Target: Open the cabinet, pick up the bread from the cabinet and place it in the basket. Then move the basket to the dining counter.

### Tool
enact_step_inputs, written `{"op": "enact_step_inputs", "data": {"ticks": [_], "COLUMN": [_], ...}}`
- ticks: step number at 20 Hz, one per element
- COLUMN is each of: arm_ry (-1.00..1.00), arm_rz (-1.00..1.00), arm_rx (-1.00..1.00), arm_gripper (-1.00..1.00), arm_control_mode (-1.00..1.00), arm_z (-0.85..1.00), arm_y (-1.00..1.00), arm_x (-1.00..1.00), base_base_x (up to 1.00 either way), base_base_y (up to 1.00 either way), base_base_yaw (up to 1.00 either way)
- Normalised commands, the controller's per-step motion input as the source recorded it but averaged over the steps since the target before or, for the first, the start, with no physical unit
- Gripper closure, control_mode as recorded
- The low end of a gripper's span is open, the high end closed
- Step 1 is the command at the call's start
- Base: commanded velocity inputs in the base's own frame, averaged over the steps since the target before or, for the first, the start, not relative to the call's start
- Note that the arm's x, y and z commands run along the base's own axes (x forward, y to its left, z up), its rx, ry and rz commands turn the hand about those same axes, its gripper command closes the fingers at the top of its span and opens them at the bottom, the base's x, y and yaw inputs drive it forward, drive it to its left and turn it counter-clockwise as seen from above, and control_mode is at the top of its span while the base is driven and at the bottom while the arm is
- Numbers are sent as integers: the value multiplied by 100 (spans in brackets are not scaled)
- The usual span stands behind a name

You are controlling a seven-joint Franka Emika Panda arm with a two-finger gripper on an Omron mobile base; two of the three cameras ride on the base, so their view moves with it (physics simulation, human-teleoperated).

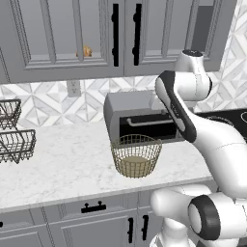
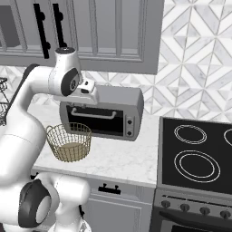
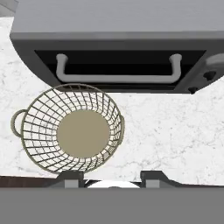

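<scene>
The cabinet (image 1: 58, 34) hangs on the wall with its glass-front door shut, its long black handle (image 1: 115, 34) at the door's right edge. Through the glass I see the bread (image 1: 86, 51), a small golden-brown bun on the shelf. The tan wire basket (image 1: 136, 154) (image 2: 69, 142) stands empty on the marble worktop in front of a toaster oven. My gripper (image 3: 112, 177) hovers above the worktop and looks straight down, with the basket (image 3: 83, 133) a little to its left. Its fingers stand apart with nothing between them. The dining counter is out of view.
A grey toaster oven (image 1: 140, 116) (image 2: 102, 111) sits behind the basket with its door closed. Dark wire racks (image 1: 14, 140) stand at the worktop's left end. A black stovetop (image 2: 197, 152) lies to the right. Grey base cabinets (image 1: 91, 226) run below.
</scene>
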Motion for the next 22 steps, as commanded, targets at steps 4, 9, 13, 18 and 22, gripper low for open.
{"op": "enact_step_inputs", "data": {"ticks": [4, 9, 13, 18, 22], "arm_ry": [-3, -43, -52, -32, -19], "arm_rz": [0, 0, 0, -4, -8], "arm_rx": [0, 2, 4, 4, 5], "arm_gripper": [-100, -100, -100, -100, -100], "arm_control_mode": [-100, -100, -100, -100, -100], "arm_z": [0, 42, 84, 72, 30], "arm_y": [0, 7, 35, 41, 28], "arm_x": [-22, -68, -38, -12, -9], "base_base_x": [0, 0, 0, 0, 0], "base_base_y": [0, 0, 0, 0, 0], "base_base_yaw": [0, 0, 0, 0, 0]}}
